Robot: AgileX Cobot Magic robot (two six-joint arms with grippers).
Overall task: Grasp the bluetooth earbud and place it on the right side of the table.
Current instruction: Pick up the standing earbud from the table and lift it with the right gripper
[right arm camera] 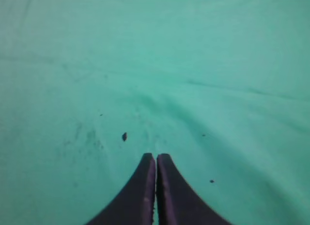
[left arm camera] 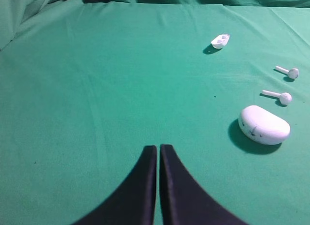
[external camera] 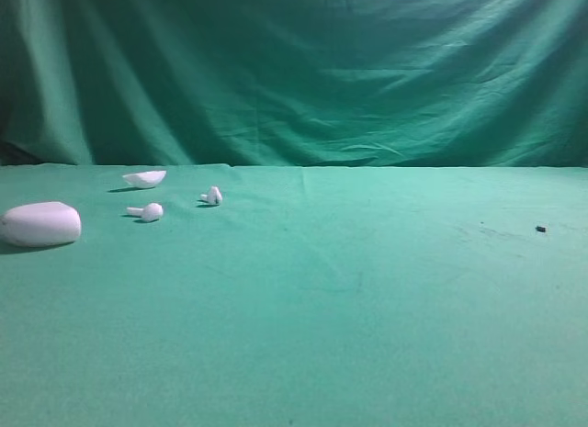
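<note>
In the exterior high view, the bluetooth earbud (external camera: 212,196) lies left of centre on the table (external camera: 367,298), beside its twin earbud (external camera: 147,211). In the left wrist view, your left gripper (left arm camera: 158,148) is pressed together, empty. The right gripper (right arm camera: 155,157) is likewise pressed together. The earbud looks light, glossy and slippery; pinch across its bulb.

The right gripper (right arm camera: 156,159) hangs with jaws together above the table (right arm camera: 218,51).

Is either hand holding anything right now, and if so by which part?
Nothing is held. The left hand and right hand are both shut and empty, and the bluetooth earbud lies on the table.
</note>
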